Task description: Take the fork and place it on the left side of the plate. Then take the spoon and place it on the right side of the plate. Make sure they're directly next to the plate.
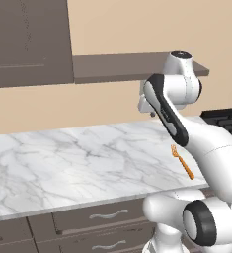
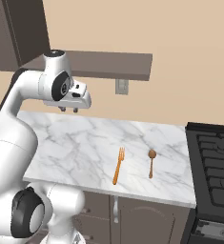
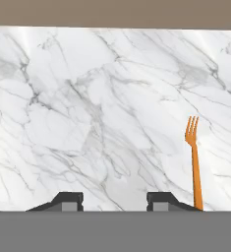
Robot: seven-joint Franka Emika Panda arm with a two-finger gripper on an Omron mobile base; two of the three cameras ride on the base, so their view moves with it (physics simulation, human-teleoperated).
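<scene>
White-and-grey marble bench [image 2: 80,143] carries the task's cutlery; you will read it left to right in the right base view. Leftmost, the tool [image 2: 68,109] hangs high above the bench, well apart from anything, its 2 fingers pointing down. In the hand view the 2 fingertips [image 3: 68,201] stand parted with bare marble between them, so log the tool as released and carrying nothing.

Next rightward, the fork [image 2: 118,165] lies flat near the front edge of the bench, tines toward the wall, handle toward you. In the hand view the fork [image 3: 194,160] sits off to the right of the fingers, not between them, so the tool is not yet lined up on it. The left base view shows the fork [image 1: 181,161] just left of the arm.

Just right of the fork, apart from it and roughly parallel, lies the spoon [image 2: 151,163], bowl toward the wall. Further right, a dark stove [image 2: 213,162] abuts the bench.

I cannot locate the plate in these views, so the goal spots beside it cannot be fixed yet.

Judgement: step 1, reaching for the fork, is barely begun. Both utensils lie flat with handles toward the base, which should suit a top-down pinch across the thin handle. Risk: a slim handle flush on marble may slip from the fingers.
</scene>
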